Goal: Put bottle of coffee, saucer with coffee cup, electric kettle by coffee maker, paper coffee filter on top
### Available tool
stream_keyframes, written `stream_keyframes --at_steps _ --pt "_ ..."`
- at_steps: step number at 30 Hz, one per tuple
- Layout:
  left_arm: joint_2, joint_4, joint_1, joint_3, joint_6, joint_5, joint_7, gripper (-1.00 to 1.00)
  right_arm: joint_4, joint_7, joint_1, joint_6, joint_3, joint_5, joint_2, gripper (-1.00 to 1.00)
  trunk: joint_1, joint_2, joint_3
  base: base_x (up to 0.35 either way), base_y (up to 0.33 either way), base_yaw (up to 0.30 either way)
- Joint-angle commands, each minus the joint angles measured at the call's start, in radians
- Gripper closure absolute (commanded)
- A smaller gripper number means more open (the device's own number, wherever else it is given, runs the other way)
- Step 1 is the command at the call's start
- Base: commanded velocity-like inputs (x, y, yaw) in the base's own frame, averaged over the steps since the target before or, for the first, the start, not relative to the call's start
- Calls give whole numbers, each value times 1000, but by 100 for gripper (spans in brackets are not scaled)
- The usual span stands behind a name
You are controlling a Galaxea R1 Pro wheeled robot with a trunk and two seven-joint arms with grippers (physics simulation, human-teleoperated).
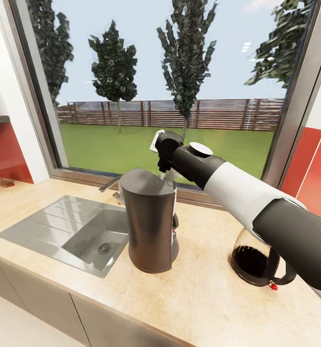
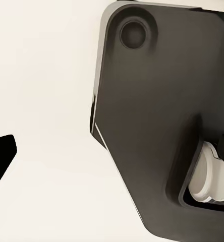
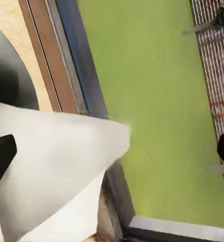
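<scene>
The coffee maker [image 1: 150,221] stands upright on the kitchen countertop [image 1: 204,299], right of the sink. My right arm reaches over from the right, and my right gripper [image 1: 166,174] hangs just behind the coffee maker's slanted top. In the right wrist view the right gripper [image 3: 112,156] is open, its fingertips [image 3: 0,155] far apart. A white paper coffee filter [image 3: 61,171] lies between and beyond them, beside the coffee maker's grey top [image 3: 11,80]. The electric kettle [image 1: 254,262], with dark liquid inside, stands to the right, partly hidden by my arm. My left gripper [image 2: 112,161] shows one black fingertip [image 2: 2,156] at each side edge of the view.
A steel sink [image 1: 78,226] with a drainboard and a faucet [image 1: 111,185] sits left of the coffee maker. A large window with its sill [image 1: 204,195] runs along the back of the counter. The left wrist view faces a dark grey robot body part [image 2: 162,126].
</scene>
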Motion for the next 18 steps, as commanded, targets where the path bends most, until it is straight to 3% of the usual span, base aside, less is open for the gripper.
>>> stream_keyframes --at_steps 1,18 --pt "0 -1 0 1 0 8 1 -100 0 9 -1 2 2 10 0 -100 0 -1 -1 0 0 0" --pt "-1 -1 0 1 0 8 1 -100 -1 9 -1 2 2 10 0 -100 0 -1 -1 0 0 0"
